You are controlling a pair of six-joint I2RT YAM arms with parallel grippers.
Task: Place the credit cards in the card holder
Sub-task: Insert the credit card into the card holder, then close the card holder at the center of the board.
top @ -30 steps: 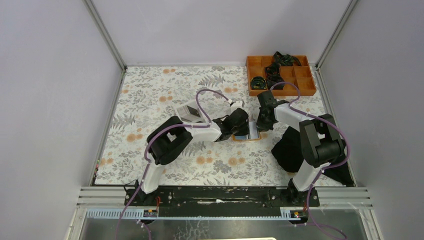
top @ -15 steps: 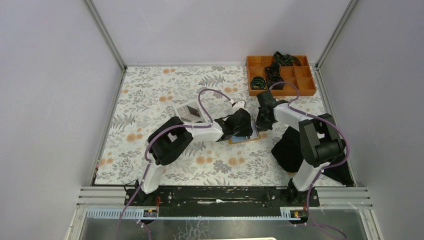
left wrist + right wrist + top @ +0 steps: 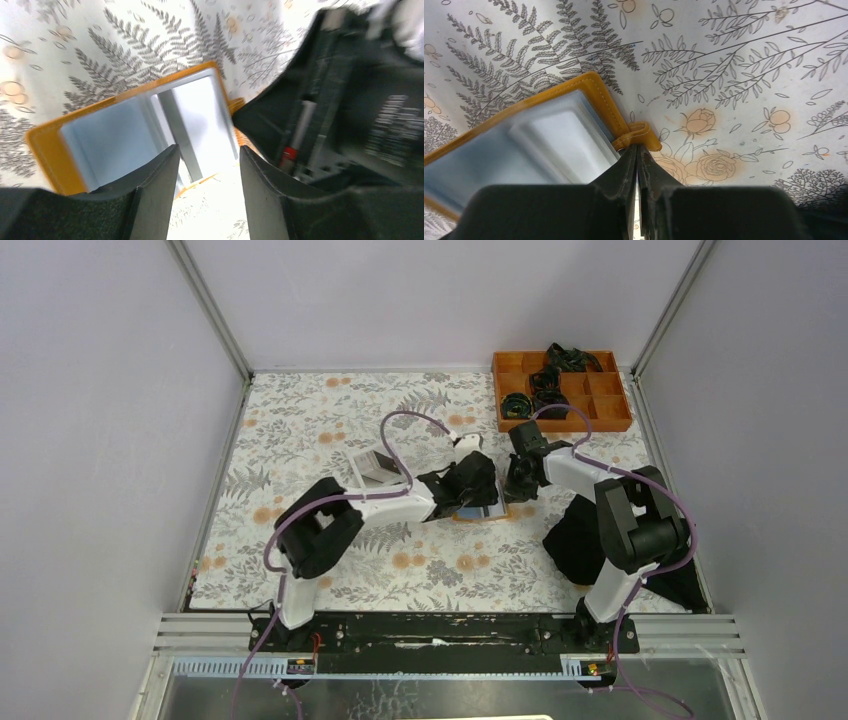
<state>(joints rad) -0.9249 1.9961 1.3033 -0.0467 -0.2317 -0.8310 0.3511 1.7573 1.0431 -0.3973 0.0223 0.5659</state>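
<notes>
Card holder (image 3: 488, 511) lies open, pale inside up, on the floral table (image 3: 300, 430), about mid-table, slightly right of centre. Both arms meet over it.

Left gripper (image 3: 468, 498) hovers over the holder's middle to right part. In the left wrist view its fingers (image 3: 160, 175) stand moderately apart with nothing between them, only holder and table showing through the gap. Two pale panels sit inside the orange rim there, the left one grey-blue, the right one whiter; cannot tell card from lining.

Right gripper (image 3: 512, 490) is at the holder's right edge. In the right wrist view its fingers are pinched tight on the small orange clasp tab (image 3: 646, 136) that sticks out from the holder's edge, so it is holding the card holder by that tab.

White box (image 3: 365, 457) sits left of the holder, just beyond the left arm's forearm, with something dark inside. Orange compartment tray (image 3: 600, 425) is at the far right corner, with dark items in some compartments. Black cloth (image 3: 575, 540) lies near right, beside the right arm.
</notes>
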